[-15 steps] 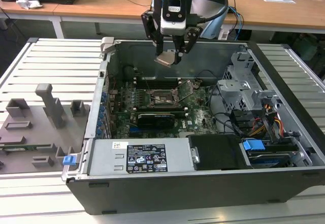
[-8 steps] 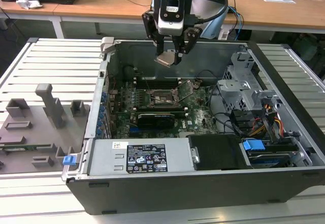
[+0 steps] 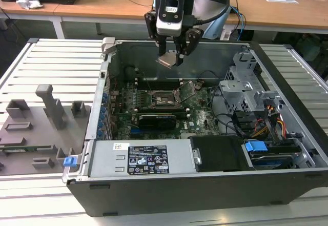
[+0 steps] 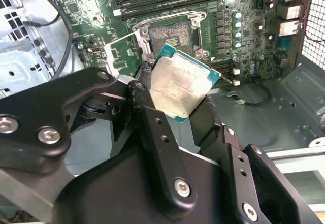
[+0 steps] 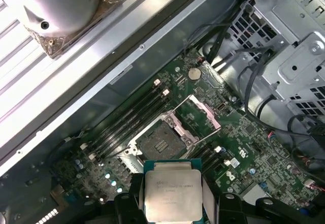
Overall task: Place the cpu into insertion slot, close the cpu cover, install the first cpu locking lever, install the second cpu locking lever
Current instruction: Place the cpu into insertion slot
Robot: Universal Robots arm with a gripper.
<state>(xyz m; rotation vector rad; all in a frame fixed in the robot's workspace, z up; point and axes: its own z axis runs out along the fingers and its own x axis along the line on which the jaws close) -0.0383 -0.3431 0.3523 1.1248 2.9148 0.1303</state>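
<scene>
My gripper (image 3: pixel 171 58) hangs above the open computer case, shut on the cpu (image 3: pixel 167 61) by two opposite edges. The cpu (image 4: pixel 183 82) is a small silvery-grey square chip on a green backing and is held tilted. Its metal top (image 5: pixel 171 193) faces the first wrist view, between the black fingers (image 5: pixel 129 201). Below lies the insertion slot (image 3: pixel 165 99), a square socket with a dark bare centre (image 5: pixel 160 142) on the green board. The cpu cover (image 5: pixel 200 115), a thin metal frame, stands swung open beside the socket (image 4: pixel 170 36). The cpu is well above the socket and not touching it.
Long black memory slots (image 5: pixel 129 120) run beside the socket, and a long black card (image 3: pixel 159 118) lies in front of it. A metal drive cage (image 3: pixel 246 90) with cables fills the exterior view's right. A power supply (image 3: pixel 138 159) lies at the front. A grey fixture plate (image 3: pixel 36 118) sits outside the case.
</scene>
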